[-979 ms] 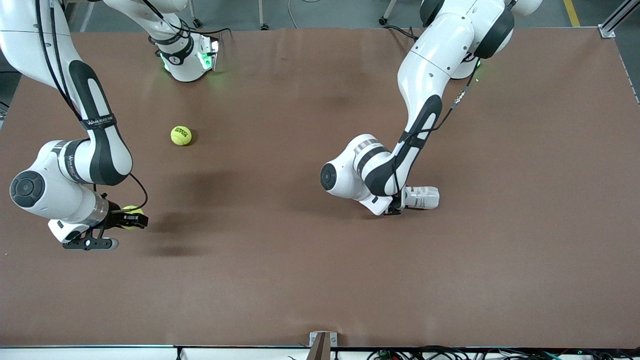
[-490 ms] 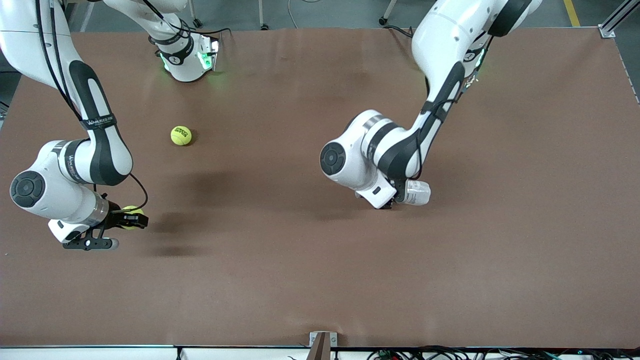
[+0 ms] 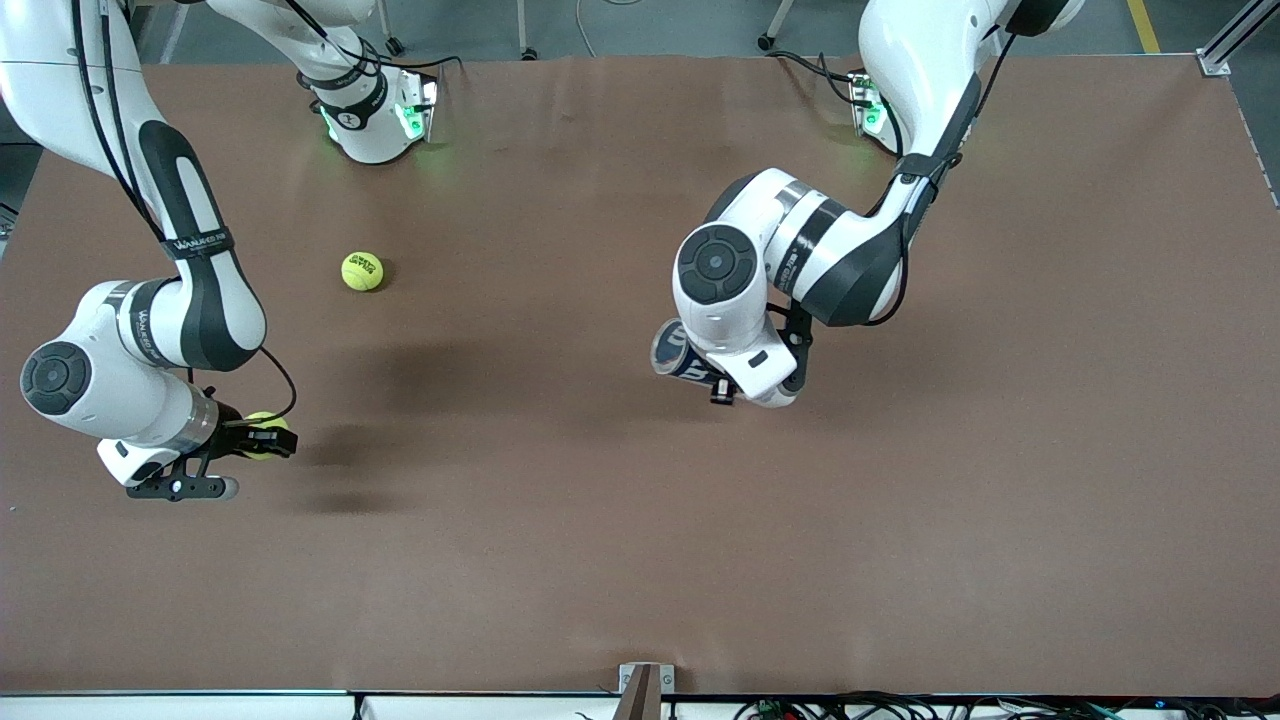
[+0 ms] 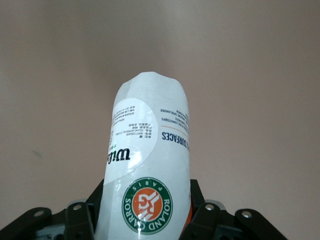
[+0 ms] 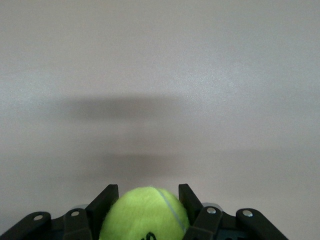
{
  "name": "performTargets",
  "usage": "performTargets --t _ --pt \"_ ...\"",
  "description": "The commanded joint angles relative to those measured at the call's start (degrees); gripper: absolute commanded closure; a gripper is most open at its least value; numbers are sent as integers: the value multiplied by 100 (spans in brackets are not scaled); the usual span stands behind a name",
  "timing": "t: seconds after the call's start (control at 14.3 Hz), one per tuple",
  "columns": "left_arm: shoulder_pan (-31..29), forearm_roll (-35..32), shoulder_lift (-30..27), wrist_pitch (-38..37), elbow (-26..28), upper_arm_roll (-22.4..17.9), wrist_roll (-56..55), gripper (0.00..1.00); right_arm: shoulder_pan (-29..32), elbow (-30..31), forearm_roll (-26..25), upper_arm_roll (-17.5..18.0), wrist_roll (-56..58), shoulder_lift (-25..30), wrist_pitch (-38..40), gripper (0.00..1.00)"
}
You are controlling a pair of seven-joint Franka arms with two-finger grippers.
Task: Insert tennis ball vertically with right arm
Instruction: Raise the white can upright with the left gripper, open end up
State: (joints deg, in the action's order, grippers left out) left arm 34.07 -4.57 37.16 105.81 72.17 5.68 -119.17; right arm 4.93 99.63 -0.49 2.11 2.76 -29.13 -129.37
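yellow tennis ball (image 3: 262,424) in raised right tool (image 3: 262,440)

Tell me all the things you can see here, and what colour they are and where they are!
Tennis balls: two, yellow-green. One lies loose on the table, toward the right arm's end, farther from the front camera than the other; the held tennis ball sits in the right gripper.
Tennis ball can: one, clear with a white label, a round orange and green logo and a dark end, held up off the table in the left gripper.
Table: one, brown top, under everything.
Right gripper: one, black, shut on the held tennis ball over the table at the right arm's end.
Left gripper: one, black, shut on the tennis ball can over the middle of the table.
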Motion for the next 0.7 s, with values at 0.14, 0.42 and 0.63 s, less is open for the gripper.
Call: performTargets --t 0.14,0.42,0.63 --pt "74 711 10 1221 87 21 61 34 17 -136 40 35 -39 12 52 62" --pt "240 1607 230 1986 87 48 52 34 -18 -189 66 52 -223 12 70 62" --pt "434 1950 440 2539 87 56 52 34 -132 -347 66 79 -592 21 306 62"
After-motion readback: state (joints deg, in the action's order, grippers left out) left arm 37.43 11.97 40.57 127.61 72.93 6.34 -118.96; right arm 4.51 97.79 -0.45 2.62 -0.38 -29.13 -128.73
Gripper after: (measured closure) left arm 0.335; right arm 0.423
